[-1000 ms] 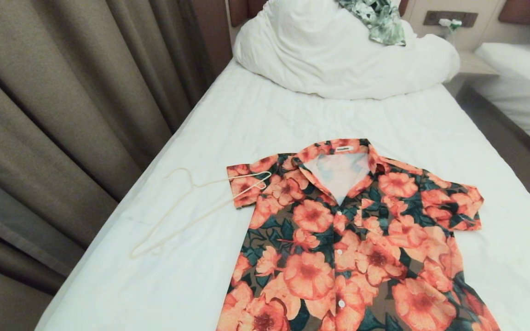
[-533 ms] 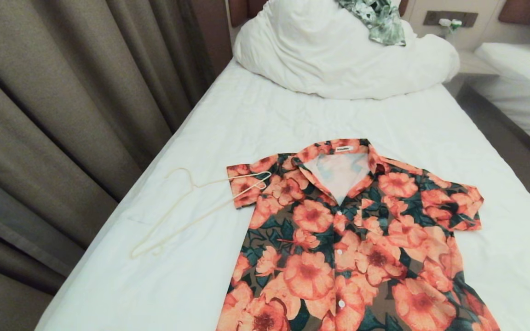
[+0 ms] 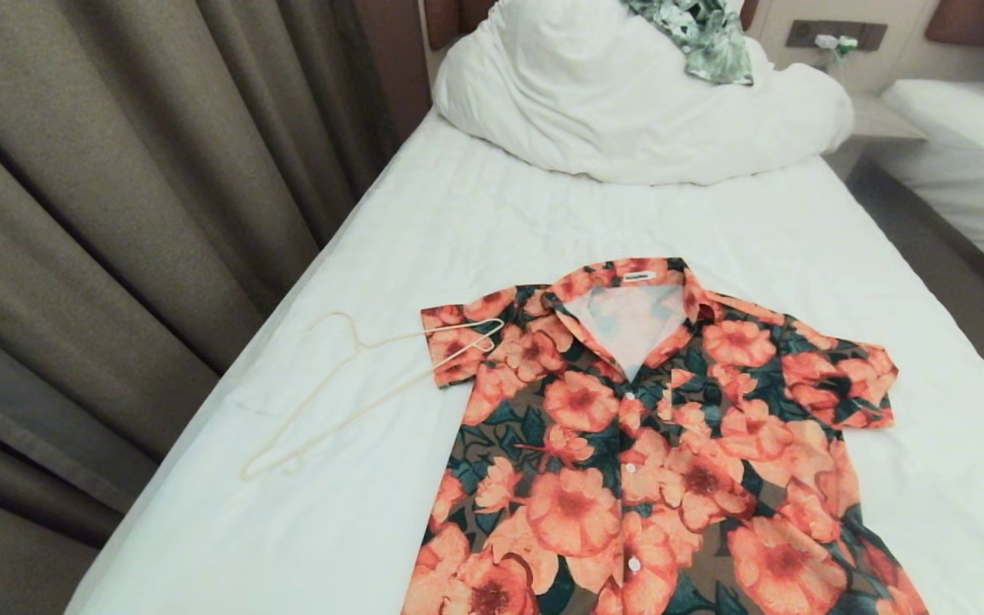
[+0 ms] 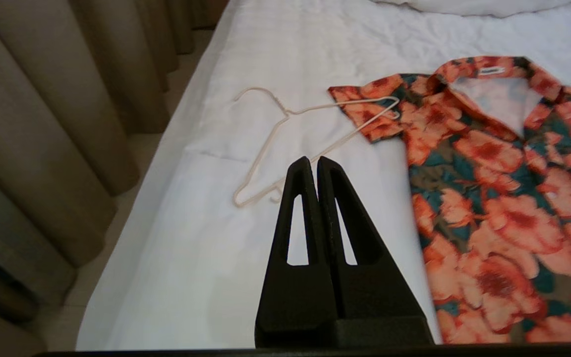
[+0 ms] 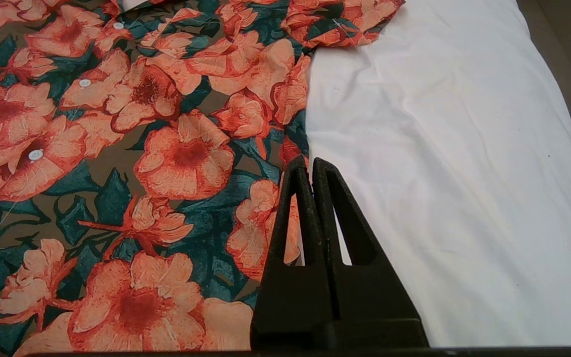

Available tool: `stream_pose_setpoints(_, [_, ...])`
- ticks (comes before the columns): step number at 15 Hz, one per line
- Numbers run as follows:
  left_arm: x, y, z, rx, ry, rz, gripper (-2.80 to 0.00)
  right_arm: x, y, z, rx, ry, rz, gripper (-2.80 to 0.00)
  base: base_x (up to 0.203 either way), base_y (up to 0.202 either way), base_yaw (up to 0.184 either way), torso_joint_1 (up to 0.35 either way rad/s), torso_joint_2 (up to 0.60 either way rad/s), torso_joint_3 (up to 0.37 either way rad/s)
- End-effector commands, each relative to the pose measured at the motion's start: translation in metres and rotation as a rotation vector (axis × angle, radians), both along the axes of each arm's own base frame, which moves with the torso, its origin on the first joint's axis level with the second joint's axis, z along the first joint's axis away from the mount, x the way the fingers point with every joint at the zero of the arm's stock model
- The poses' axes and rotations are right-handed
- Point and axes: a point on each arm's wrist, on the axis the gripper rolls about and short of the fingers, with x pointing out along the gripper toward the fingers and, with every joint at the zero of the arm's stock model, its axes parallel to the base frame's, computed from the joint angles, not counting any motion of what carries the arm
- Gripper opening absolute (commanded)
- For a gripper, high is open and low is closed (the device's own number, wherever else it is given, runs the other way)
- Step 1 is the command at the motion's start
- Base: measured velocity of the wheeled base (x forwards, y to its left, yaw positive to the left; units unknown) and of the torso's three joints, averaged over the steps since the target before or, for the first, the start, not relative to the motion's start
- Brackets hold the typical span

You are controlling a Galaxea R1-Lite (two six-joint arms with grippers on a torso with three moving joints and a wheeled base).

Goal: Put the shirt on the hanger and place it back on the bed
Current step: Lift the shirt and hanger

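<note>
The task has barely opened: nothing is grasped and the shirt (image 3: 663, 444) lies flat and buttoned on the bed (image 3: 500, 222), collar toward the duvet (image 3: 629, 111). The hanger (image 3: 355, 384) lies on the sheet just left of the shirt, its hook pointing toward the curtain (image 3: 116, 213) and 1 shoulder tip resting on top of the shirt's right sleeve.

Neither arm shows in the head view. The left gripper (image 4: 313, 161) hangs above the sheet, well short of the hanger, fingers pressed together and holding nothing. The right gripper (image 5: 305, 161) sits over the shirt's left edge, where print meets sheet, its fingers likewise pressed together and empty.

The step in hand looks like the reach for the hanger, probably by the left arm. That calls for spreading the fingers first, then coming down on a thin wire lying flat on soft bedding, which leaves little to pinch. Taking it near the hook or the neck seems the better hold. The right arm would then need to open the collar for threading.
</note>
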Motion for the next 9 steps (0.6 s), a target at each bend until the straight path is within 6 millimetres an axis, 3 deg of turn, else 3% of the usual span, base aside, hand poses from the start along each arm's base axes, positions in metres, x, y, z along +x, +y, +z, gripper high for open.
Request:
stream_pose_setpoints(1, [0.015,0.0,0.021,-0.007,0.076,-0.036,-2.8,0.0,0.0,0.0,0.0,0.0,0.001,-2.8,0.0,0.0,0.0,0.0,0.0,0.0])
stream_pose_setpoints(7, [0.1,-0.019,0.082,-0.008,0.326,-0.284,-2.8,0.0,0.0,0.0,0.0,-0.001,0.001,-2.8,0.0,0.0,0.0,0.0,0.0,0.0])
stream_pose_setpoints(9, [0.133,-0.028,0.086,-0.011,0.417,-0.337,-2.8,0.0,0.0,0.0,0.0,0.0,0.001,-2.8,0.0,0.0,0.0,0.0,0.0,0.0])
